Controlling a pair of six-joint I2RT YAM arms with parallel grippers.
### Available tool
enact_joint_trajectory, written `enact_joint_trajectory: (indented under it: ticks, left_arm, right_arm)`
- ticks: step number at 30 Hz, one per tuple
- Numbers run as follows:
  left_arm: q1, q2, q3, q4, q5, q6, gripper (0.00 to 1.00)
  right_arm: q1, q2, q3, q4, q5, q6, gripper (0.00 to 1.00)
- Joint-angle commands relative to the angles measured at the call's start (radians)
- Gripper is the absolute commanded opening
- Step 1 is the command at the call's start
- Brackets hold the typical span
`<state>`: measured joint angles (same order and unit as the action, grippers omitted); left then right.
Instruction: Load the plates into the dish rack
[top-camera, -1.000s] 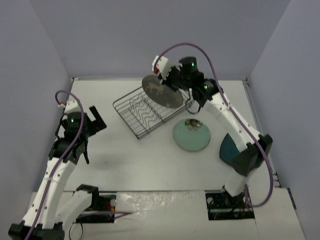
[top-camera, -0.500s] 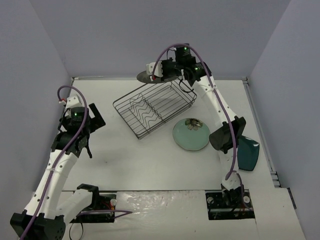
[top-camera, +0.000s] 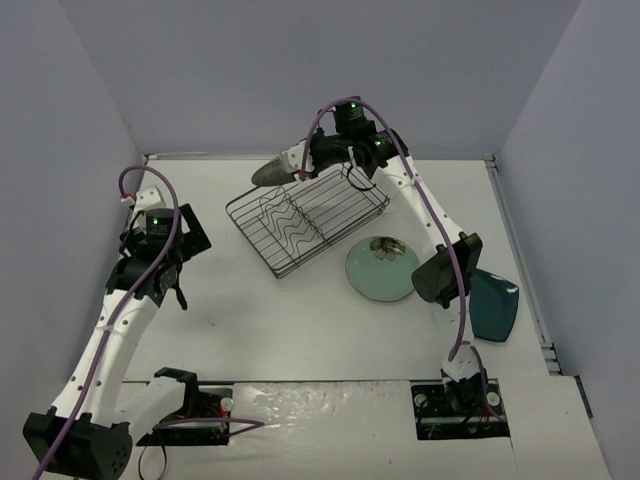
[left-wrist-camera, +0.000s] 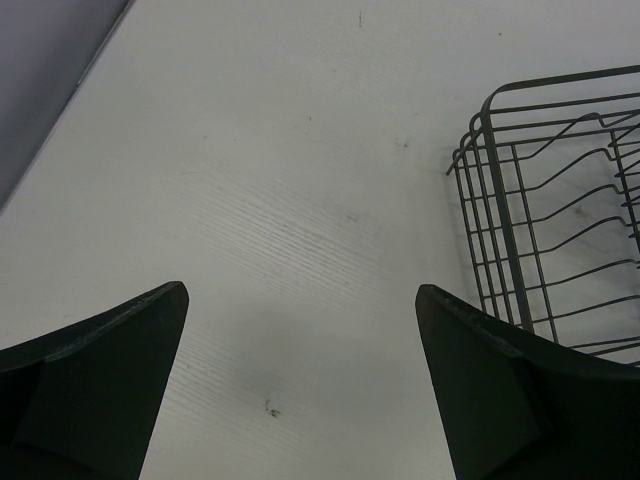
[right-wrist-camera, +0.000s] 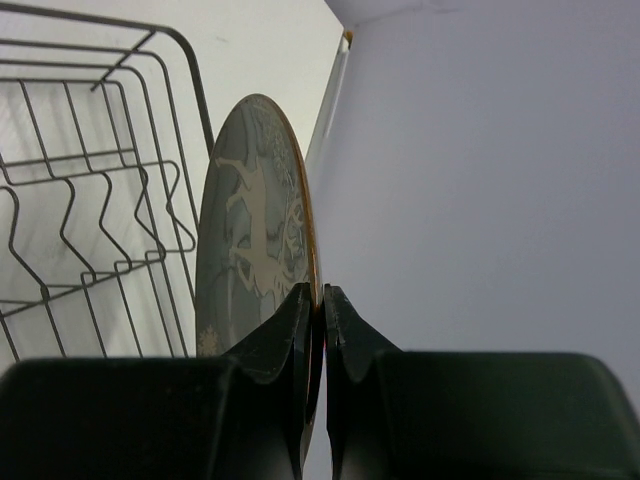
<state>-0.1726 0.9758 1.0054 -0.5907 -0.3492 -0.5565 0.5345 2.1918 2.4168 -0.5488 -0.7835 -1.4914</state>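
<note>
Nearest, the teal plate (top-camera: 495, 305) and the mint-green plate (top-camera: 381, 270) lie flat on the tabletop (top-camera: 260, 320), not yet loaded. The left end effector (left-wrist-camera: 300, 290) hangs wide open, empty. Beyond, the dish rack (top-camera: 330, 205) holds nothing; the right end effector (right-wrist-camera: 320, 290) pinches the grey deer plate (right-wrist-camera: 250, 230) on edge by its right rim.

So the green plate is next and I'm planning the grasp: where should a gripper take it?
Probably pinch the mint-green plate by its rim, coming from the near side: it lies flat, and the dish rack crowds its far-left edge.
</note>
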Motion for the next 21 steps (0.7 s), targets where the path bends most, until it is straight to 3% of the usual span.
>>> enact_joint_trajectory:
  ticks: [1,21]
  left_arm:
    - [0.001,0.008,0.053,0.029,-0.017,0.016,0.97]
    - [0.001,0.016,0.053,0.028,-0.016,0.032,0.97]
  right_arm:
    - [0.014,-0.063,0.010,0.161,-0.108,-0.071,0.00]
    - [0.079,0.045,0.045,0.078,-0.070,-0.167,0.00]
